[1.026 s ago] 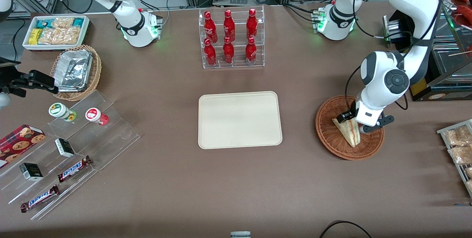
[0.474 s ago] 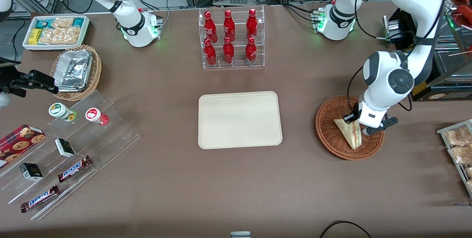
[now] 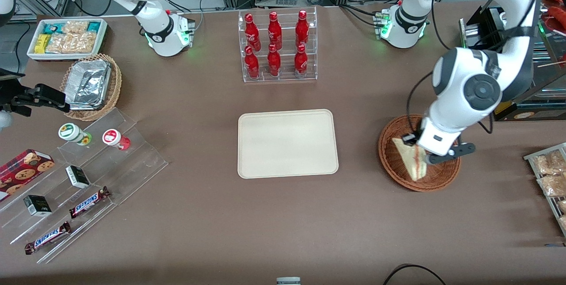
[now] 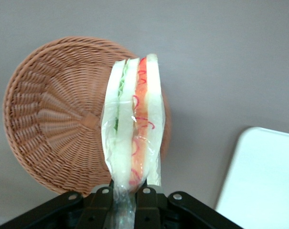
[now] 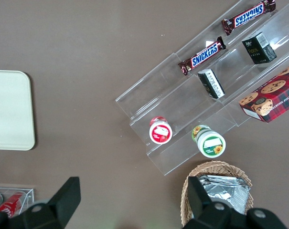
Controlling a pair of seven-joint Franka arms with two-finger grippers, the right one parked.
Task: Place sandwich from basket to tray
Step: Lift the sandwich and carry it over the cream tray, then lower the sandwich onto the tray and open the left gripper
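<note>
Front view: the left gripper [image 3: 419, 147] hangs over the reddish-brown wicker basket [image 3: 393, 161], its jaws pinched on one corner of the wrapped sandwich [image 3: 413, 160], which dangles below them above the basket's bowl. The cream tray [image 3: 287, 142] lies well apart from the jaws, toward the parked arm's end of the table.

Left wrist view: the sandwich [image 4: 133, 129] juts straight out from the clamped fingers [image 4: 145, 196], red-orange and green filling showing through its film. The basket [image 4: 53, 119] sits beneath it and the tray [image 4: 263, 181] beside.

The lift-out step appears to be in hand. Next comes carrying the wedge sideways over the tray, clearing the basket rim, then lowering and releasing.

Right wrist view: the tray's edge [image 5: 10, 109] shows, with the clear snack rack, the foil basket and a corner of the bottle rack.
</note>
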